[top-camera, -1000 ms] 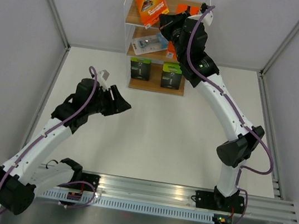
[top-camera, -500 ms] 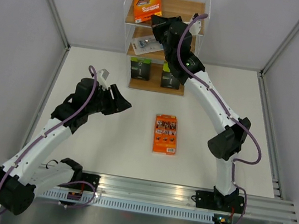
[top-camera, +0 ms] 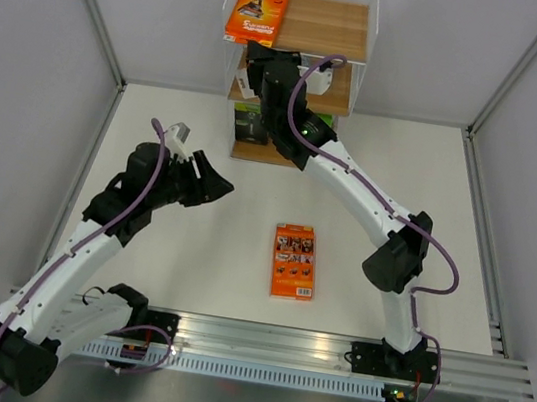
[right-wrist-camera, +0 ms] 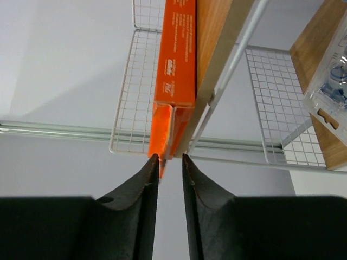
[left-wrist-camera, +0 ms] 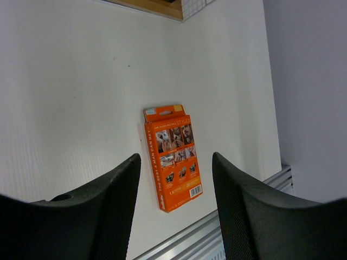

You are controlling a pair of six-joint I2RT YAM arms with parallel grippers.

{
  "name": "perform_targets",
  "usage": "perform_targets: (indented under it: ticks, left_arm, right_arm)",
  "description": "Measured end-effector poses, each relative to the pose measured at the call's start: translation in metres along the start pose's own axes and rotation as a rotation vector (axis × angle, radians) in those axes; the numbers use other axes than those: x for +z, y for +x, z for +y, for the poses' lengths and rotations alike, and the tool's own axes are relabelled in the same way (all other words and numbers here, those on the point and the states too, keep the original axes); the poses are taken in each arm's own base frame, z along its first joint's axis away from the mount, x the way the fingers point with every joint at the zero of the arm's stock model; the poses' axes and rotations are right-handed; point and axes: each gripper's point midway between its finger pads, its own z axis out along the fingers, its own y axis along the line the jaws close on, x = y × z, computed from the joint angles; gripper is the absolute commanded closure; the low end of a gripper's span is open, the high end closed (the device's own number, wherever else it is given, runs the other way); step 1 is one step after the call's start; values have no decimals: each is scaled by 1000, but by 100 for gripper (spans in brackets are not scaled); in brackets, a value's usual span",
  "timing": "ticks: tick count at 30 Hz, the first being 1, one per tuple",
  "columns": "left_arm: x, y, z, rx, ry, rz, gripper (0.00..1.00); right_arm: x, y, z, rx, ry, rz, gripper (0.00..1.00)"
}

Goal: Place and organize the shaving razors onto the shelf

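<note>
Reaching up to the shelf [top-camera: 326,18], the right gripper [right-wrist-camera: 169,157] has its tips at the near end of the upper orange pack [right-wrist-camera: 176,59]. That pack lies on the top board at the left front corner, with its end jutting past the edge. The jaws stand a narrow slit apart; I cannot tell whether they nip the pack's flap or merely touch it. The left gripper [top-camera: 219,182] hangs over the table [top-camera: 206,283], spread wide and empty. The second orange pack [left-wrist-camera: 172,156] lies flat on the table below it, well apart from the shelf.

The likeliest slip is at the overhang. The upper pack could be dragged off the board if the right gripper draws back with the flap caught, or skewed by an off-centre push. The second pack lies flat, so descending fingers could skate it along rather than lift it.

From above, the right arm covers most of the middle and bottom tiers. Most of a black pack [top-camera: 247,129] and a lime-green end [top-camera: 317,118] show. The blister pack [right-wrist-camera: 331,86] shows just a corner there and appears at the right wrist view's margin, cut off.
</note>
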Motion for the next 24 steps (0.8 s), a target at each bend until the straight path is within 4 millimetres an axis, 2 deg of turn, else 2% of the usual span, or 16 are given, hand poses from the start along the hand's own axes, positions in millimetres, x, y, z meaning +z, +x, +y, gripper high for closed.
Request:
perform_targets:
  ticks: [3, 4, 7, 10, 12, 14, 18, 21, 22, 24]
  left_arm:
    - [-3, -2, -2, 3, 8, -10, 38]
    - [-4, -2, -3, 4, 10, -12, 38]
    - [-4, -2, -3, 5, 12, -14, 38]
    - [-4, -2, -3, 8, 12, -14, 38]
    - [-4, -2, -2, 10, 11, -13, 38]
    - [-4, -2, -2, 12, 11, -11, 38]
    - [1, 1, -2, 24, 20, 8, 37]
    - [6, 6, -2, 27, 36, 33, 37]
    - [9, 9, 0, 26, 41, 43, 37]
    - [15, 20, 5, 20, 44, 74, 37]
  right_arm:
    - [-1, 1, -2, 7, 11, -1, 42]
    - [-1, 1, -3, 6, 15, -1, 28]
    - [-1, 2, -11, -25, 40, 4, 23]
    - [-6, 1, -25, -63, 81, 17, 22]
    - [-16, -8, -33, -97, 111, 28, 20]
    - [-33, -20, -34, -134, 128, 46, 19]
    - [-86, -60, -3, -205, 92, 96, 18]
    - [-148, -108, 23, -234, 44, 128, 19]
    - [-172, -125, 24, -238, 34, 139, 20]
    - [-213, -152, 8, -246, 43, 160, 20]
